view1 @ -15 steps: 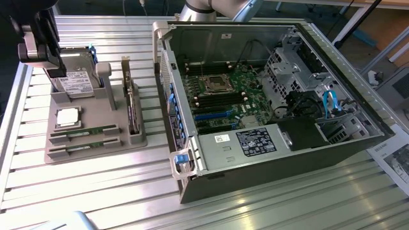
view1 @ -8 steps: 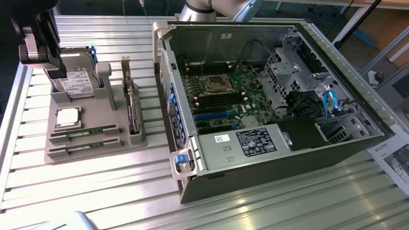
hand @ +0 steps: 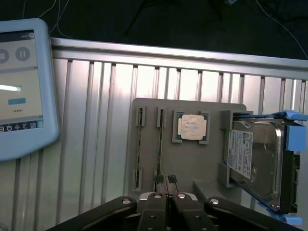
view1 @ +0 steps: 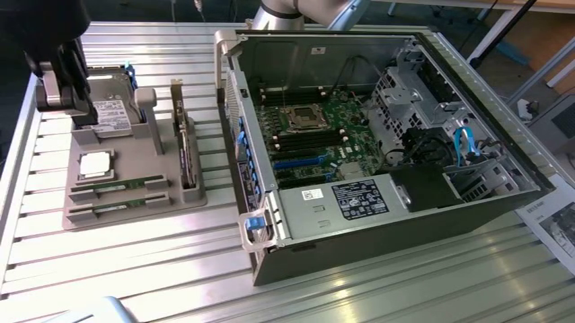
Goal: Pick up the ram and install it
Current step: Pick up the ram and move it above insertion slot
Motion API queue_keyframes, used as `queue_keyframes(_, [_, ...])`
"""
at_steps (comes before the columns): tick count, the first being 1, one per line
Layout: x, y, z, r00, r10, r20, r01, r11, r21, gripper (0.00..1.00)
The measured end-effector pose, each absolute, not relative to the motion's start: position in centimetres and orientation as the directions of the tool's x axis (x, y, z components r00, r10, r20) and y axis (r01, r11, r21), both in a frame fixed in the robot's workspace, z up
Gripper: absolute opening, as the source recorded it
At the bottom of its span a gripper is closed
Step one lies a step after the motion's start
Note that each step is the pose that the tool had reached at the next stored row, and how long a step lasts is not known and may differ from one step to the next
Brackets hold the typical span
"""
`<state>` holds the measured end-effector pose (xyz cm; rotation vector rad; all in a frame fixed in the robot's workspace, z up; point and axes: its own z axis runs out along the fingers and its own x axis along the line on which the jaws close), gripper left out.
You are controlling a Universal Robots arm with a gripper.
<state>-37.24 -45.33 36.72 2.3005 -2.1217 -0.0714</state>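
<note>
On the slatted metal table (view1: 134, 269), a grey holder tray (view1: 134, 215) serves as reference for all entries.

- First ram stick (view1: 118, 184): a narrow green board seated on edge in a slot of the tray, just beside the processor chip. Not held.
- Second ram stick (view1: 115, 204): identical, in the parallel slot just beyond the first, on the side away from the processor chip and nearer the tray's outer edge. Not held.
- Processor chip (view1: 96, 165): a square silver part lying flat in a recess of the tray, between the ram slots and the hard drive.
- Hard drive (view1: 112, 111): in a blue carrier, propped at the tray's far end from the ram sticks.
- Expansion card (view1: 182, 145): standing upright along the tray's long side that faces the computer case.
- Computer case (view1: 378, 134): lying open-side up beside the tray, on the exterior view's right, with the green motherboard (view1: 310, 138) exposed inside.
- Gripper (hand: 165, 179): above the tray, fingers pressed fully together with nothing between them. In the wrist view the tips line up with one end of the first ram stick's slot; they are well clear of the tray, not touching it.
- Control tablet (hand: 19, 91): pale blue, on the table apart from the tray.
</note>
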Motion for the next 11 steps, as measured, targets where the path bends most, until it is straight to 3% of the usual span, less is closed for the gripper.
queue_keyframes(11, [-37.3,-47.3,34.5,0.08,-0.996,-0.026,-0.996,-0.081,0.039,0.1])
